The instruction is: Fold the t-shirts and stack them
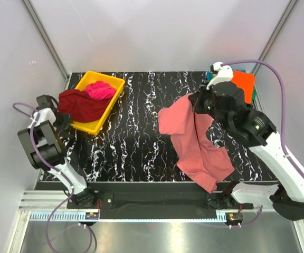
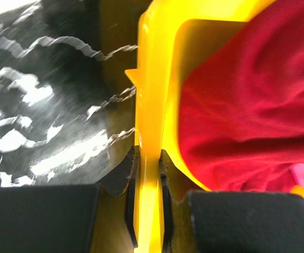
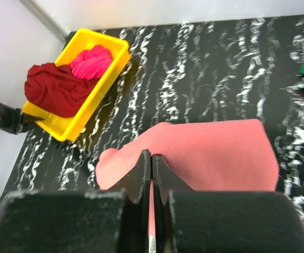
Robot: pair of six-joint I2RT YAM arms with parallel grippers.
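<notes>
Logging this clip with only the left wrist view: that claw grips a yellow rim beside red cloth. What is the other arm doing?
Observer: The right claw is shut on a salmon-pink t-shirt, holding one edge up while the rest drapes down to the table.
Operator: Is the yellow thing a bin?
Observer: Yes, a yellow bin at the table's far left, with a magenta shirt inside and the dark red shirt spilling over its left side.
Operator: Anything stacked?
Observer: An orange-topped stack sits at the far right corner, partly hidden by the right arm.
</notes>
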